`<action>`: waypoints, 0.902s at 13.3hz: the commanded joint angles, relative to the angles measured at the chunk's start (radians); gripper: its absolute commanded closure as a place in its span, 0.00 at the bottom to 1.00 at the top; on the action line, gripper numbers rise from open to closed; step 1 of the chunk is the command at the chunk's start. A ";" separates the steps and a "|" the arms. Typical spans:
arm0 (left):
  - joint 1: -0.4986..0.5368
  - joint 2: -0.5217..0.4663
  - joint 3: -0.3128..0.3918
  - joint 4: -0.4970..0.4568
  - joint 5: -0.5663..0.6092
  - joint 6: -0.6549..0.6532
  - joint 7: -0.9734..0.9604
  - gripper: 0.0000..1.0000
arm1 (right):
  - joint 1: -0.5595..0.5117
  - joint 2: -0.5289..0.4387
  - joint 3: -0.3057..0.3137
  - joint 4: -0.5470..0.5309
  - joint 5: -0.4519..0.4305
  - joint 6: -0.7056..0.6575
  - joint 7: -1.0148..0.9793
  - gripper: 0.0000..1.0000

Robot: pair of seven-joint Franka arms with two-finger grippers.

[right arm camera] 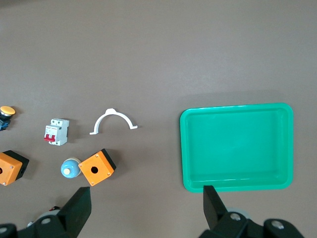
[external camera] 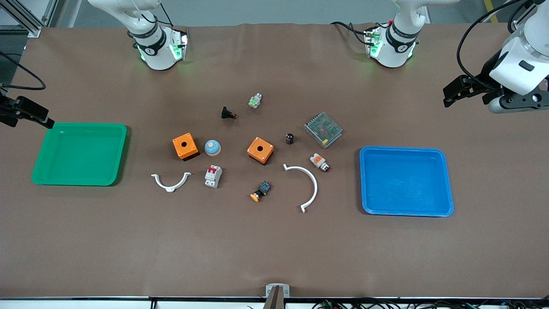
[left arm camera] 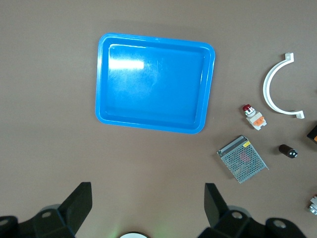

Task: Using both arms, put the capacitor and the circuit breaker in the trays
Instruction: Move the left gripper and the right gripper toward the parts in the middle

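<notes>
Two white robot arms waited at the table's ends, neither holding anything. The left gripper (external camera: 454, 91) hung over bare table at the left arm's end, its fingers (left arm camera: 79, 203) spread wide and empty. The right gripper (external camera: 25, 113) hung past the green tray (external camera: 43, 176), jaws likewise parted.

The capacitor (external camera: 290, 138), a tiny black cylinder, stood upright at mid-table, with the blue tray (external camera: 405, 212) at about four o'clock from it. It looked light, rigid and easily toppled; a pinch across its round sides seemed best.

The circuit breaker (external camera: 213, 176), a white block with a red lever, lay at five o'clock from an orange box (external camera: 185, 146). It looked stiff, best gripped across its flat sides.
</notes>
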 commanded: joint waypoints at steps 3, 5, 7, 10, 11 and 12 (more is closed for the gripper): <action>-0.010 0.032 -0.011 0.031 0.012 -0.026 0.021 0.00 | -0.015 0.013 0.014 0.025 -0.015 -0.008 -0.005 0.00; -0.027 0.075 -0.020 0.034 0.011 -0.017 0.026 0.00 | -0.015 0.013 0.016 0.025 -0.015 -0.008 -0.005 0.00; -0.055 0.181 -0.042 0.112 0.034 -0.012 0.021 0.00 | -0.012 0.011 0.016 0.025 -0.015 -0.008 -0.007 0.00; -0.127 0.269 -0.062 0.114 0.022 0.055 -0.049 0.00 | -0.005 0.011 0.017 0.031 -0.012 -0.011 -0.007 0.00; -0.164 0.299 -0.062 0.109 0.022 0.086 -0.107 0.00 | -0.008 0.013 0.017 0.042 -0.003 -0.010 -0.007 0.00; -0.208 0.336 -0.062 0.112 0.023 0.106 -0.174 0.00 | -0.003 0.028 0.019 0.041 0.000 -0.011 -0.002 0.00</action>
